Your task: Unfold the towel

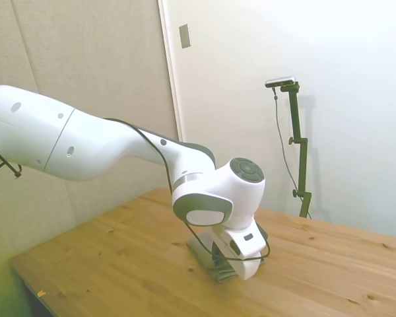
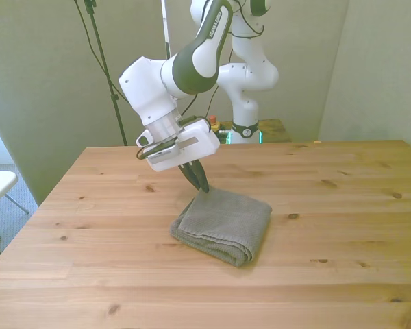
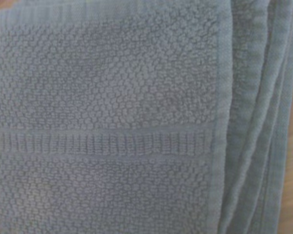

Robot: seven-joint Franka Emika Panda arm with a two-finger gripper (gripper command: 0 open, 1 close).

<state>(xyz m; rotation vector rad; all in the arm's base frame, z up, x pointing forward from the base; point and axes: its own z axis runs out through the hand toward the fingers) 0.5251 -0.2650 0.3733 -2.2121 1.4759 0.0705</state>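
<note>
Clearly the work is at its opening step — reaching for a grip, with nothing unfolded yet. The towel lies folded into a thick pad on the wooden table, about mid-table and a little toward the front view's left. Its layered edges run along the side of the pad nearest the camera in the front view, and the wrist view shows those stacked hems lying one over another beside the woven top face.

The gripper hangs tilted over the towel's far corner, its dark fingers drawn close together into a narrow point whose tips sit at or just above the cloth. Whether they have pinched a layer I cannot tell; the tips look nearly closed, and no cloth is raised from the pad. In the side view the wrist housing hides the fingers only in part.

Next, I judge, the move calls for catching only the uppermost layer at that corner — not the whole stack — then lifting and carrying it across the towel so the fold opens.
</note>
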